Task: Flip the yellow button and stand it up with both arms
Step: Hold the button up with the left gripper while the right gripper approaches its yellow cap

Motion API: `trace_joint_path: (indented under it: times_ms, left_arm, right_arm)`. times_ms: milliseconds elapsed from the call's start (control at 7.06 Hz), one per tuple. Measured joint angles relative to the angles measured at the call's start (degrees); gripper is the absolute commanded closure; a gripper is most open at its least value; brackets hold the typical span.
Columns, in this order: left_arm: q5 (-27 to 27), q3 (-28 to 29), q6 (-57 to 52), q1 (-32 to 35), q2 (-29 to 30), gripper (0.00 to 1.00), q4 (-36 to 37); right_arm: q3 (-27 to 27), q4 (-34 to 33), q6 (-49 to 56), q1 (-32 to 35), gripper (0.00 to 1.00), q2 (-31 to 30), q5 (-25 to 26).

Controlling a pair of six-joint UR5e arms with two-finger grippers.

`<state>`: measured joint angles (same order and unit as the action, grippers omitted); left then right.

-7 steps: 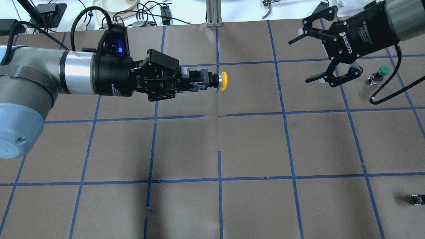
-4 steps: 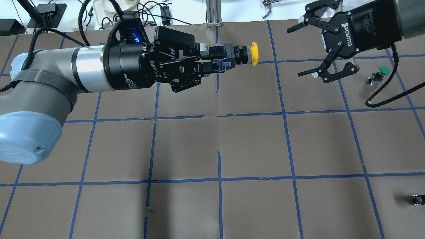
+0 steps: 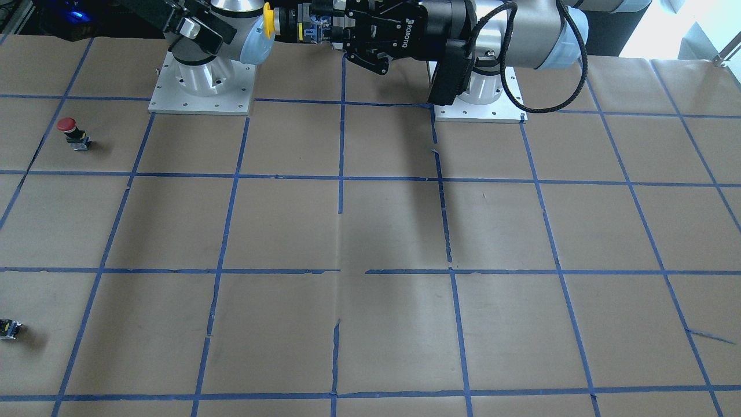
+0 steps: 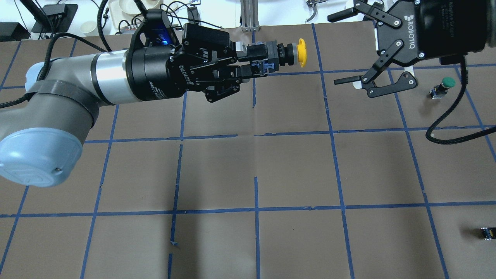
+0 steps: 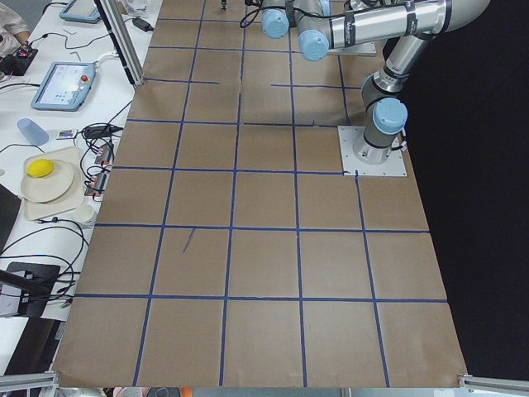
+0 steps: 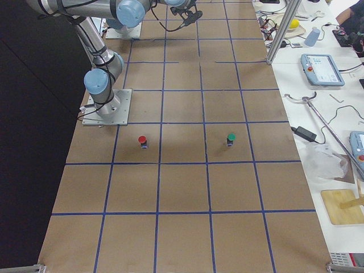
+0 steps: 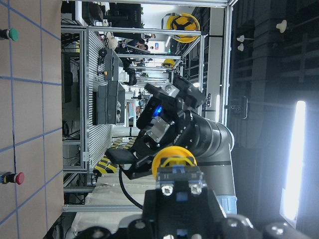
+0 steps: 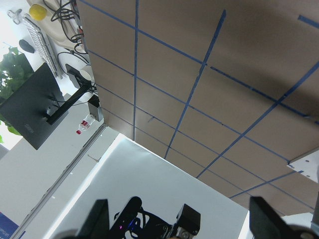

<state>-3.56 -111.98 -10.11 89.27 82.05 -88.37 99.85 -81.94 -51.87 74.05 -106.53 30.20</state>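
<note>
My left gripper (image 4: 260, 59) is shut on the black-and-grey body of the yellow button (image 4: 302, 52) and holds it sideways high above the table, yellow cap pointing toward the right arm. The button also shows in the front-facing view (image 3: 268, 21) and in the left wrist view (image 7: 173, 158), cap facing away from the camera. My right gripper (image 4: 336, 49) is open and empty, its jaws spread wide a short way from the cap, facing it. In the right wrist view both open fingers (image 8: 97, 219) frame the distant left gripper.
A green-capped button (image 4: 447, 82) stands on the table at the far right. A red-capped button (image 3: 68, 124) stands near the right arm's side. Only its small black switch block (image 4: 487, 232) shows at the right edge of the top view. Brown paper with a blue tape grid (image 4: 255, 209) covers the table.
My left gripper has lifted the yellow button and carried it right, toward the right gripper. The right gripper has risen and turned toward it, staying open.
</note>
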Motion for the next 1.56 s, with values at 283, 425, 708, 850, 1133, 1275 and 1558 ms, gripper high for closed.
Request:
trace_joint_path:
  times_ms: [283,425,708,850,1133,1275,1558]
  left_arm:
    - [0.0,0.0,0.0,0.1,0.1,0.98,0.2]
    - [0.0,0.0,0.0,0.1,0.2,0.98,0.3]
    - [0.0,0.1,0.0,0.1,0.2,0.98,0.4]
    - [0.0,0.1,0.0,0.1,0.2,0.98,0.4]
    - [0.0,0.1,0.0,0.1,0.3,0.98,0.7]
    - [0.0,0.1,0.0,0.1,0.3,0.98,0.8]
    - [0.0,0.1,0.0,0.1,0.3,0.98,0.9]
  right_arm:
    - [1.3,0.0,-1.1,2.0,0.00,0.3,-1.5]
    - [2.0,-0.3,-1.2,2.9,0.00,0.7,-1.8]
    - [2.2,-0.5,-2.0,3.7,0.01,0.9,-2.6]
    - [2.2,-0.5,-3.1,3.9,0.01,0.7,-3.3]
    - [1.9,-0.6,-5.5,4.1,0.05,0.3,-5.8]
    - [2.0,-1.0,-5.9,4.2,0.11,0.4,-6.2]
    - [2.3,-1.7,-6.1,4.2,0.30,0.6,-6.5]
